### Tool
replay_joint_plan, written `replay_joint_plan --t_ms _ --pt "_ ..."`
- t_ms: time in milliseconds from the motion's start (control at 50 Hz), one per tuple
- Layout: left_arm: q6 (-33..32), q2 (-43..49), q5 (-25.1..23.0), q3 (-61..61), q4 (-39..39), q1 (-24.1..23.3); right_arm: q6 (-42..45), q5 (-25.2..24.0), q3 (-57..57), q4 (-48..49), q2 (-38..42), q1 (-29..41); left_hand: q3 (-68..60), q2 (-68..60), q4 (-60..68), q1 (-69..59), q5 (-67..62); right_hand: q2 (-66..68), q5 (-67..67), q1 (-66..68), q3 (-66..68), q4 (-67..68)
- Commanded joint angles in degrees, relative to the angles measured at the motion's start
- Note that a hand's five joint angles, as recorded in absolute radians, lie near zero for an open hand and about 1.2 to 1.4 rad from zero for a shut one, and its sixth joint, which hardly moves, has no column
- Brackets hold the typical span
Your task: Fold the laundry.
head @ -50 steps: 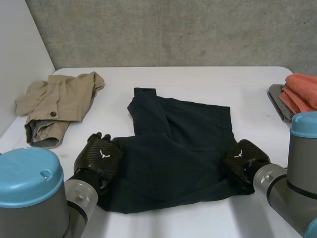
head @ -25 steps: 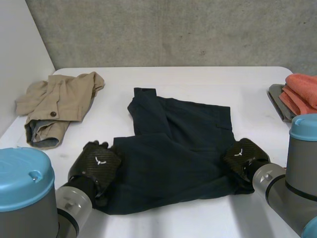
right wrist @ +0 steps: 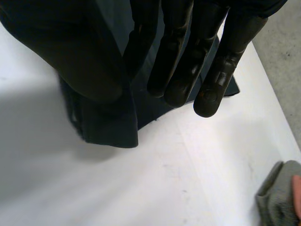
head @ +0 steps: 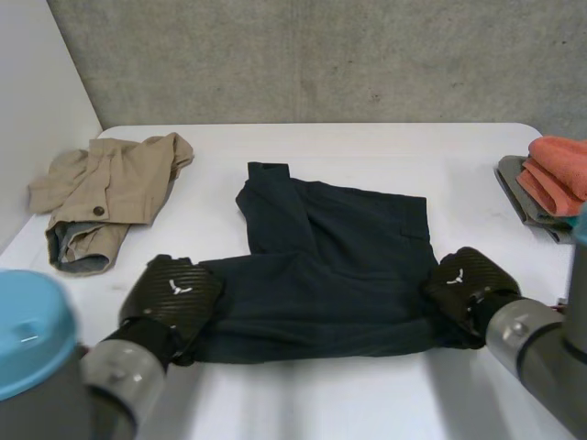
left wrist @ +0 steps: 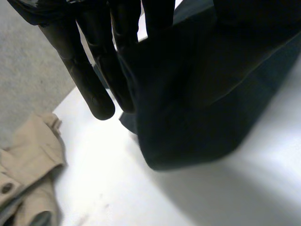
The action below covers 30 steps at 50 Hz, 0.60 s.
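A dark navy garment [head: 330, 266] lies spread in the middle of the white table [head: 367, 147]. My left hand [head: 174, 293] is at its near left corner and my right hand [head: 468, 280] at its near right corner. In the left wrist view the garment [left wrist: 197, 103] rises off the table into my hand, pinched beside the straight fingers [left wrist: 94, 84]. In the right wrist view the garment [right wrist: 108, 122] hangs pinched between the thumb [right wrist: 80, 56] and the fingers [right wrist: 211, 80]. The near hem is raised and runs straight between both hands.
A crumpled beige garment [head: 110, 192] lies at the far left, near the white side wall. Folded coral cloths [head: 559, 170] rest on a folded grey cloth [head: 514, 188] at the right edge. Bare table lies in front of the dark garment.
My left hand has closed on the near left corner. Both hands have lifted the near hem, which has drawn back from the table's front and now runs straight.
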State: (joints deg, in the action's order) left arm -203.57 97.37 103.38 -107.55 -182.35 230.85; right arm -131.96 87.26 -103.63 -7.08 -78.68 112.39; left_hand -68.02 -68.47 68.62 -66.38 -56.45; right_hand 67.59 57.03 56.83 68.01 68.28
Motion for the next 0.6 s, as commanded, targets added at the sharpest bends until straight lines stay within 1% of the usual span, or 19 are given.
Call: replay_joint_plan --t_ms 20,80,140,220,240,260,280,300,320,380,400,420,480,500,560,580,600 --pt "-7.02 -13.16 -0.46 -1.69 18.06 -2.41 7.59 -0.34 -0.08 -16.29 -12.01 -0.68 -11.98 -11.53 11.38 -13.62 -13.55 12.41 12.97 23.17 11.99 11.72" --pt "-7.02 -13.43 -0.46 -2.13 20.45 -3.38 9.53 -0.69 -0.52 -19.28 -15.18 -1.03 -11.98 -11.53 11.38 -13.62 -13.55 12.41 12.97 23.17 11.99 11.72" --pt "-7.02 -13.17 -0.37 -2.84 20.28 -3.21 10.06 -0.95 -1.05 -19.64 -16.06 -1.03 -11.98 -11.53 11.38 -13.62 -13.55 12.41 12.97 23.17 11.99 11.72" --pt "-7.19 -10.1 -0.28 -2.66 16.25 -2.6 10.15 -1.66 -1.75 -18.24 -15.19 -0.94 -11.98 -11.53 11.38 -13.62 -13.55 12.41 12.97 23.17 11.99 11.72" --pt "-7.37 -7.13 -0.28 -2.31 12.75 -2.34 10.15 -1.83 -1.93 -17.45 -14.4 -0.86 -11.98 -11.53 11.38 -13.62 -13.55 12.41 12.97 23.17 11.99 11.72" --pt "-7.55 -5.54 -0.19 -1.96 10.8 -1.98 10.15 -1.92 -1.93 -16.49 -13.18 -0.85 -11.98 -11.53 11.38 -13.62 -13.55 12.41 12.97 23.17 11.99 11.72" --pt "-7.55 -3.96 -0.19 -1.52 8.87 -1.63 10.06 -1.92 -1.49 -13.95 -9.51 -0.68 -11.98 -11.53 11.38 -13.62 -13.55 12.41 12.97 23.17 11.99 11.72" --pt "-7.55 -2.29 -0.11 -0.82 7.02 -1.28 9.97 -1.83 -0.97 -12.71 -7.47 -0.42 -11.98 -11.53 11.38 -13.62 -13.55 12.41 12.97 23.17 11.99 11.72" --pt "-7.63 1.04 -0.02 0.75 3.61 -0.23 10.06 -1.75 -0.53 -11.39 -5.28 -0.33 -11.98 -11.53 11.38 -13.62 -13.55 12.41 12.97 23.17 11.99 11.72" --pt "-7.55 6.41 -0.02 4.27 -0.37 1.35 9.45 -1.13 3.24 -6.82 2.02 -0.15 -11.98 -11.53 11.38 -13.62 -13.55 12.41 12.97 23.17 11.99 11.72" --pt "-7.63 10.35 0.24 7.33 -2.29 1.88 9.1 -0.96 4.48 -6.11 3.35 -0.15 -11.98 -11.53 11.38 -13.62 -13.55 12.41 12.97 23.17 11.99 11.72" --pt "-7.64 12.04 0.33 9.01 -3.01 2.06 8.4 -0.95 7.01 -5.06 5.62 -0.15 -11.98 -11.53 11.38 -13.62 -13.55 12.41 12.97 23.17 11.99 11.72" --pt "-7.64 16.96 0.51 16.2 -3.89 2.5 5.77 -0.69 11.15 -4.88 8.36 -0.15 -11.98 -11.53 11.38 -13.62 -13.55 12.41 12.97 23.17 11.99 11.72" --pt "-7.64 17.76 0.51 17.97 -3.54 2.59 3.06 -0.26 13.52 -5.22 9.76 -0.06 -11.98 -11.53 11.38 -13.62 -13.55 12.41 12.97 23.17 11.99 11.72" --pt "-7.64 19.96 0.6 22.37 -1.27 2.68 -1.09 0.54 15.91 -6.1 10.39 -0.06 -11.98 -11.53 11.38 -13.62 -13.55 12.41 12.97 23.17 11.99 11.72" --pt "-7.55 20.14 0.51 22.91 -0.73 2.68 -3.71 0.54 16.96 -6.8 10.39 -0.32 -11.98 -11.53 11.38 -13.62 -13.55 -7.68 -7.12 3.08 -8.1 -8.37" --pt "-7.55 20.14 0.42 23.26 -0.29 2.68 -5.04 0.28 17.06 -6.98 10.3 -0.59 -11.98 -11.53 11.38 -13.62 -13.55 -16.54 -15.98 -5.78 -16.96 -17.23"
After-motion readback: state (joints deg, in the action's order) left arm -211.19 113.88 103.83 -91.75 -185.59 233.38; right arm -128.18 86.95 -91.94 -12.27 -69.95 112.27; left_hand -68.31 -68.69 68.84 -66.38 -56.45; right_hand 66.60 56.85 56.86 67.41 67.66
